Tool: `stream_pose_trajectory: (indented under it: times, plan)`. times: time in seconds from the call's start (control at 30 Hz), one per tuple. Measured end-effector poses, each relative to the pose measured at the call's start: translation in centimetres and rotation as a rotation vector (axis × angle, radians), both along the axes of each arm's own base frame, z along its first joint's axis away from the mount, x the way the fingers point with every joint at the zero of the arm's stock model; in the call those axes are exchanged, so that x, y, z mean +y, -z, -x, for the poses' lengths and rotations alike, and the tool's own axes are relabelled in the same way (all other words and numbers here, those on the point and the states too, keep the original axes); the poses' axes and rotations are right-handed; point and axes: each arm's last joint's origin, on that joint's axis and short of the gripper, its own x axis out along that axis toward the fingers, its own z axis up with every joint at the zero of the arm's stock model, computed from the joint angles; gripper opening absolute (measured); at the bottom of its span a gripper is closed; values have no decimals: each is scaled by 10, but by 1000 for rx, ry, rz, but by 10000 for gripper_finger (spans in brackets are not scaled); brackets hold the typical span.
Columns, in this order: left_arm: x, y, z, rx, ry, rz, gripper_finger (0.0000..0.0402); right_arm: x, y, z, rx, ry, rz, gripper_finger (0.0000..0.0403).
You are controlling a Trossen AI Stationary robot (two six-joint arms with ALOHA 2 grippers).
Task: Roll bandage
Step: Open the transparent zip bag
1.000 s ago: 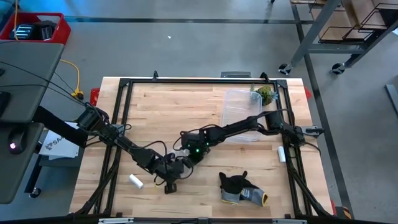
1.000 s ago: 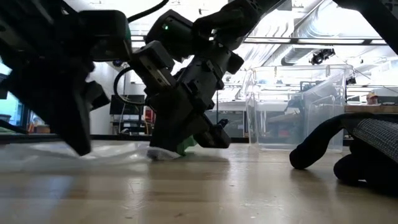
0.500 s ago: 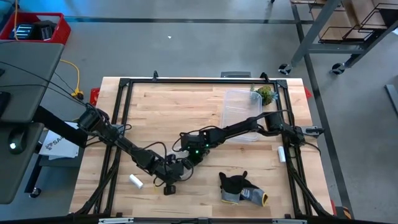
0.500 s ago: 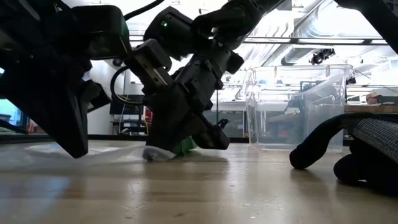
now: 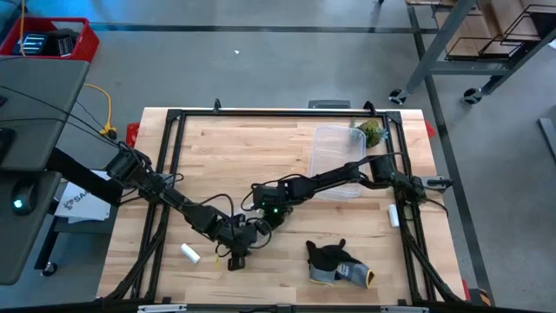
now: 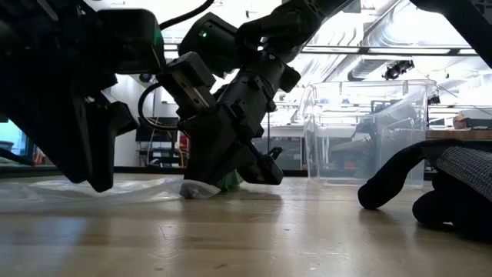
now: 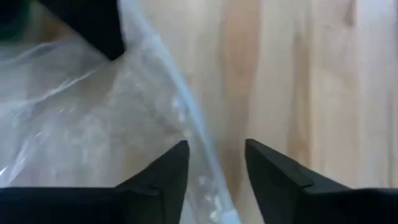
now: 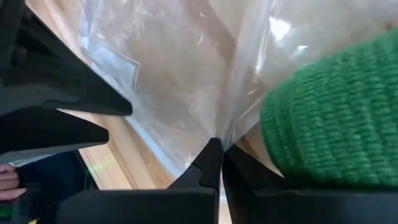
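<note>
While the right gripper (image 8: pixel 219 163) has its two dark fingers pinched together on a fold of thin clear plastic film (image 8: pixel 180 81), the bright green knitted bandage (image 8: pixel 333 118) sits just beside those fingers, pressed against the film and looking like a compact bundle rather than a flat strip. Judging from that, the rolling seems largely done, and what remains appears to be freeing or wrapping the roll and setting it down cleanly; how tight the roll is cannot be told. The left gripper (image 7: pixel 214 168) hangs close by with its fingers a narrow gap apart and nothing between them, the edge of the same film running just ahead of it over the pale wooden bench (image 7: pixel 323 74). Only the right wrist view shows the knit and the pinch; the low view adds that the bandage (image 6: pixel 227 183) rests on the bench under the right gripper (image 6: pixel 201 185). From above, both grippers meet near the bench's middle, with a dark grey glove (image 5: pixel 334 263) and a small white cylinder (image 5: pixel 189 253) well apart.
</note>
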Motion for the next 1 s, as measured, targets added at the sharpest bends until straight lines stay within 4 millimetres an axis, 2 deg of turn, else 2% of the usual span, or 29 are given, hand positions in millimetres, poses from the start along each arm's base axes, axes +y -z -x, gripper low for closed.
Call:
stream_pose_trajectory:
  times: [0.13,0.3,0.43,0.63,0.87,1.0]
  plan:
    - [-4,7,0,1,-61,-20,183,-4,0,0,14,19,-17,0]
    - [-11,12,0,-18,-92,-17,175,-5,0,0,20,20,-24,0]
    - [-11,18,1,-11,-112,-67,136,-5,0,0,20,17,-23,0]
    - [-12,28,0,18,-100,-75,16,-5,0,1,27,8,-40,0]
    - [-8,23,-7,9,-105,-80,1,-1,0,0,36,25,-66,0]
    - [-5,20,-8,-2,-101,-102,0,4,-1,0,-7,-30,-65,0]
